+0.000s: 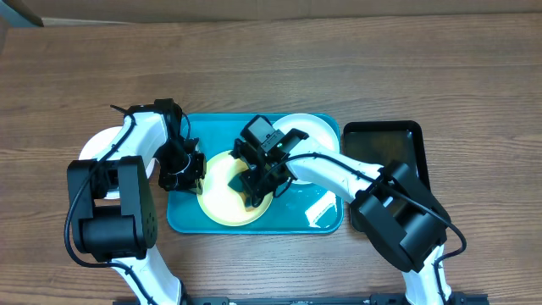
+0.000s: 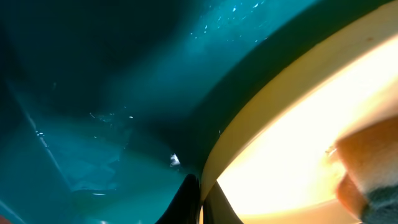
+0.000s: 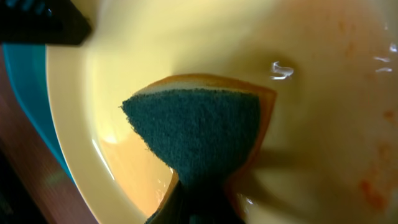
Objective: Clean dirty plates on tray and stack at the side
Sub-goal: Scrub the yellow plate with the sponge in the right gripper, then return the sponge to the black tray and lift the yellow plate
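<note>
The pale yellow-green plate point(image 1: 222, 202) lies on the teal tray point(image 1: 182, 216), left of its middle. My left gripper point(image 1: 193, 171) is shut on the plate's left rim; its fingers point(image 2: 200, 200) pinch the rim point(image 2: 249, 124). My right gripper point(image 1: 254, 191) is shut on an orange sponge with a dark green scouring face point(image 3: 199, 130), pressed onto the wet plate point(image 3: 323, 93). Faint orange smears point(image 3: 367, 183) remain on the plate. A white plate point(image 1: 313, 129) sits at the tray's back right. Another white plate point(image 1: 88, 152) lies on the table left of the tray, partly hidden by the left arm.
A smaller black tray point(image 1: 385, 144) stands right of the teal tray, partly under the right arm. Wet glare shows on the teal tray's front right point(image 1: 320, 207). Wooden table surrounds both trays.
</note>
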{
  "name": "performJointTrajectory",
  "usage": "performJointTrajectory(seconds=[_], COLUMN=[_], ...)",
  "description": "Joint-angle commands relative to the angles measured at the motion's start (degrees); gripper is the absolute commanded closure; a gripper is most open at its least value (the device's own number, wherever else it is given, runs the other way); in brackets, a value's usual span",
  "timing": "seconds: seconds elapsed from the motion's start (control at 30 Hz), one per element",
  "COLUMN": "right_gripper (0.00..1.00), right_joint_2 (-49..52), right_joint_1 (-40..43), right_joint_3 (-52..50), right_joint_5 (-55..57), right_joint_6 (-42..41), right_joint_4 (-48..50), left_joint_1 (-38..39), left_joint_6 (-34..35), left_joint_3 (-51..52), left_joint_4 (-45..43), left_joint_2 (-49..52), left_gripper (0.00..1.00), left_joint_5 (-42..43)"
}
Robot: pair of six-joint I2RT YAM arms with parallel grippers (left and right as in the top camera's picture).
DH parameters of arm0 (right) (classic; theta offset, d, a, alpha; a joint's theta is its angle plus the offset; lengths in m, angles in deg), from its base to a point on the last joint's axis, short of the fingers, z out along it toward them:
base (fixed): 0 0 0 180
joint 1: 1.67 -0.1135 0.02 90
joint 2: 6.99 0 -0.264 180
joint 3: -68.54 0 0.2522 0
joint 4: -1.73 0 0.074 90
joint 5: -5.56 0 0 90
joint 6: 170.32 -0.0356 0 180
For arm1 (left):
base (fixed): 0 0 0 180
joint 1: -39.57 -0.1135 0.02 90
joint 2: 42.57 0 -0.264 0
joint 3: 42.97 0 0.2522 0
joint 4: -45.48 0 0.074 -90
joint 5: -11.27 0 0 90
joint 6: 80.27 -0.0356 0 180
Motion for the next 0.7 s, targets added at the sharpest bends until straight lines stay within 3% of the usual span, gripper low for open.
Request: performJointTrajectory(seconds=[0.0,0.13,0.43,0.67], right_gripper=[0.95,0.95,0.94,0.96], right_joint_2=[0.5,0.5,0.5,0.5], right_joint_1=[-0.5,2.3,8.3,7.6], right_joint_3=[-0.2,-0.1,5.4,5.2], right_joint_5=[9.0,19.3,19.8,17.0], right_joint_6=[-4.5,-8.4,-8.0,-7.9], right_joint_4=[2.6,2.9,-2.4,-10.3], left_joint_1=[-0.1,-0.1,-0.1,-0.1], left_joint_6=[1.2,1.2,1.2,1.2], left_joint_3=[0.6,0.6,0.6,0.6], left_joint_4=[-0.3,-0.3,-0.2,-0.2], left_joint_2=[0.9,0.9,0.9,0.9], left_gripper=[0.96,0.96,0.96,0.96], left_joint_5=[-0.5,-0.5,-0.5,-0.5])
